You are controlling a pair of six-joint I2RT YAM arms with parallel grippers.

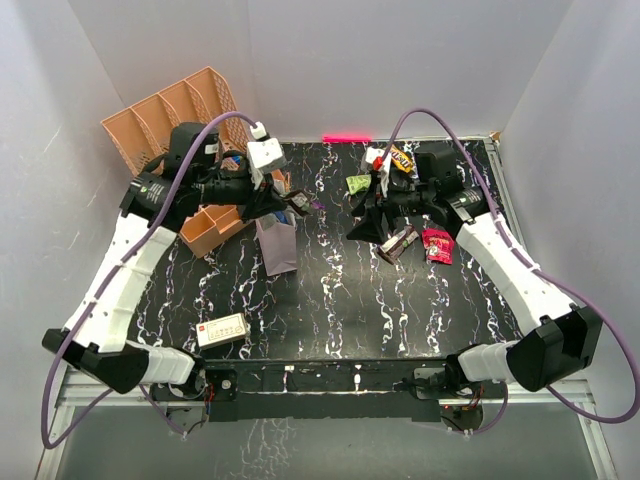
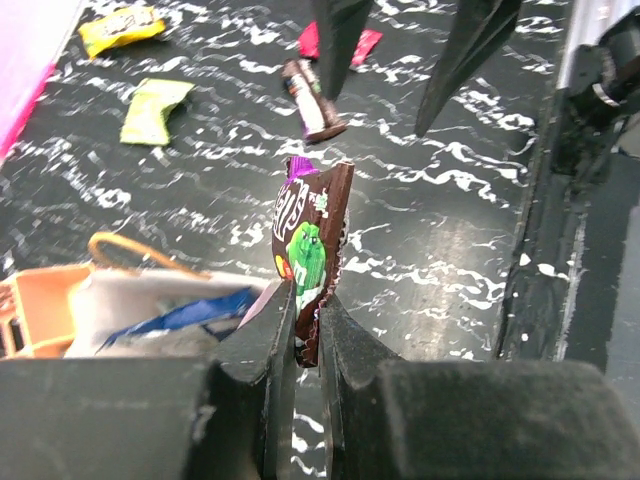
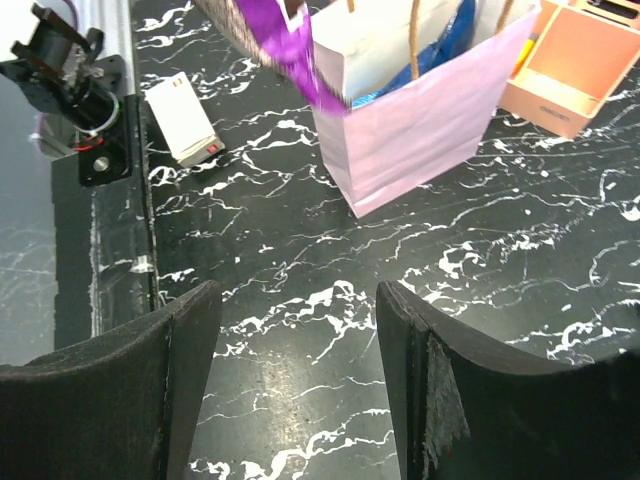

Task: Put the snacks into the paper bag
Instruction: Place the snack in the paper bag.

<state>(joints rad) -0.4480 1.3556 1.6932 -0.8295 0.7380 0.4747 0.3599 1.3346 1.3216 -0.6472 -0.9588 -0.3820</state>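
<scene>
- The left gripper (image 2: 300, 318) is pressing its fingers almost together on one edge of the dark brown packet (image 2: 312, 235), which is sticking out sideways beyond the fingertips, clear of the table.
- That packet is hanging in the air just beside the open mouth of the paper bag (image 1: 278, 245). In the left wrist view the bag's rim is showing low and to the left of the fingers.
- The paper bag is standing upright on the black marbled table (image 1: 340, 300), with the blue packet (image 2: 185, 312) showing inside its open top.
- The right gripper (image 3: 295, 390) is holding its fingers wide apart with nothing between them. It is pointing across the table toward the bag and is apart from it.
- The other snacks are lying flat on the table on the right arm's side: the green wrapper (image 1: 358, 184), the yellow-brown wrapper (image 1: 402, 158), the red wrapper (image 1: 437, 245) and the silver-and-brown wrapper (image 1: 398, 242). The last two are lying just beside each other.
- The peach organiser (image 1: 212, 228) is sitting just left of the bag, and the white box (image 1: 222, 330) is lying near the table's front edge.
</scene>
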